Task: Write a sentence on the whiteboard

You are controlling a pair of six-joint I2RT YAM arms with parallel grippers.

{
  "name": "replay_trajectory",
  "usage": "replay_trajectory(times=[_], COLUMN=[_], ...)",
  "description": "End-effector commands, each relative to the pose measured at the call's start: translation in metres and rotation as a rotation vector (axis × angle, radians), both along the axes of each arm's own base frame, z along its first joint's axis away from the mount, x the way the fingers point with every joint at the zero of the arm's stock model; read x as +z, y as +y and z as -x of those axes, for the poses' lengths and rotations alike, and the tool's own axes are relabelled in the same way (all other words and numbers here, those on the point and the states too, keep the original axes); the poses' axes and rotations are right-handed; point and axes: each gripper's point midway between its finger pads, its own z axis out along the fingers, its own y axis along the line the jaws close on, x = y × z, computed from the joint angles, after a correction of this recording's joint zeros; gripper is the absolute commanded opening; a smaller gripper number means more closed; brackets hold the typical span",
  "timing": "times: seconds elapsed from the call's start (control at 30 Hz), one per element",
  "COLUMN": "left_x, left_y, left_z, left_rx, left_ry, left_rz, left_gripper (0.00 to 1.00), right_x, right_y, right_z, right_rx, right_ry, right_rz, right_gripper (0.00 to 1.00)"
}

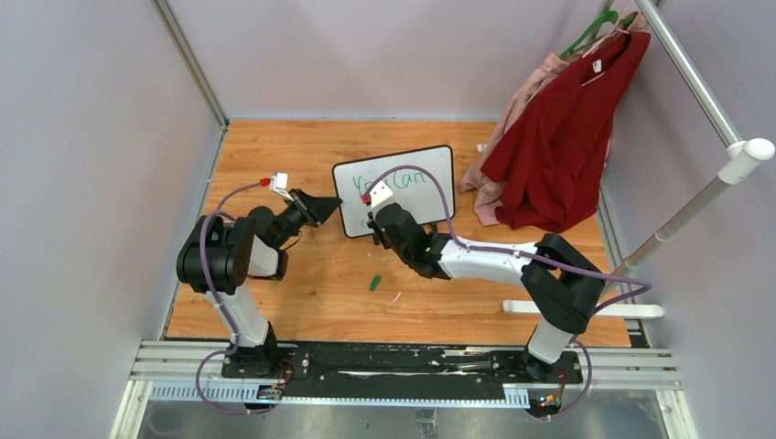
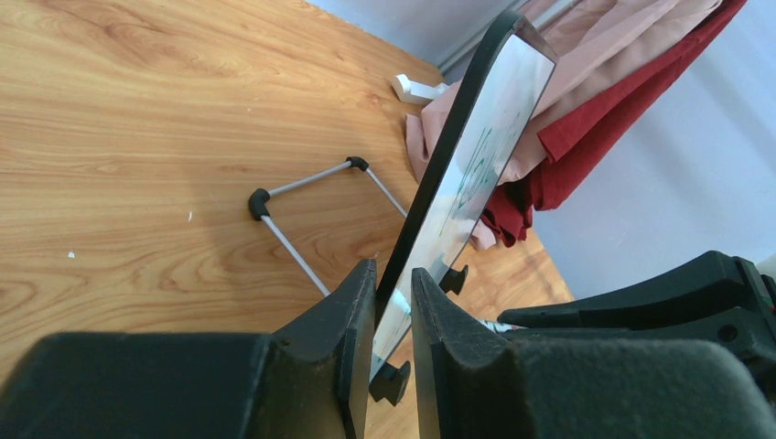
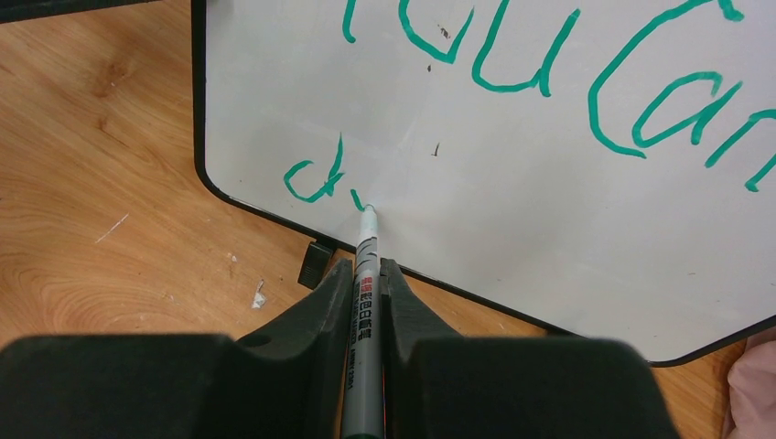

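Note:
The whiteboard [image 1: 416, 174] stands tilted on the wooden table, black-framed with little black feet. It also shows in the right wrist view [image 3: 549, 238] and edge-on in the left wrist view [image 2: 476, 137]. Green lettering [image 3: 549, 73] reads "You Can" on the top line; below it a "d" [image 3: 316, 178] and the start of a further stroke. My left gripper [image 2: 393, 302] is shut on the board's left edge. My right gripper [image 3: 366, 274] is shut on a grey marker [image 3: 366, 274] whose tip touches the board just right of the "d".
A green marker cap [image 1: 374, 283] lies on the table in front of the board. Red and pink garments [image 1: 558, 128] hang from a rack at the right, reaching the table. The board's wire stand [image 2: 302, 210] rests behind it.

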Motion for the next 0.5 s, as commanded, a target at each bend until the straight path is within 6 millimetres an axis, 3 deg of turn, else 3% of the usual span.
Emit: replay_trajectory(times=[0.0,0.47], left_x=[0.0166,0.0164], left_y=[-0.0060,-0.0059], left_z=[0.0055,0.0055], left_rx=[-0.034,-0.033], left_ry=[-0.078,-0.077], left_rz=[-0.004,-0.004], left_gripper=[0.25,0.25], right_x=[0.0261,0.0331], right_y=[-0.0091,-0.0001], right_z=[-0.0221,-0.0233], right_rx=[-0.065,-0.041], right_ry=[-0.066,-0.069], right_rz=[-0.012,-0.036], right_gripper=[0.00,0.00])
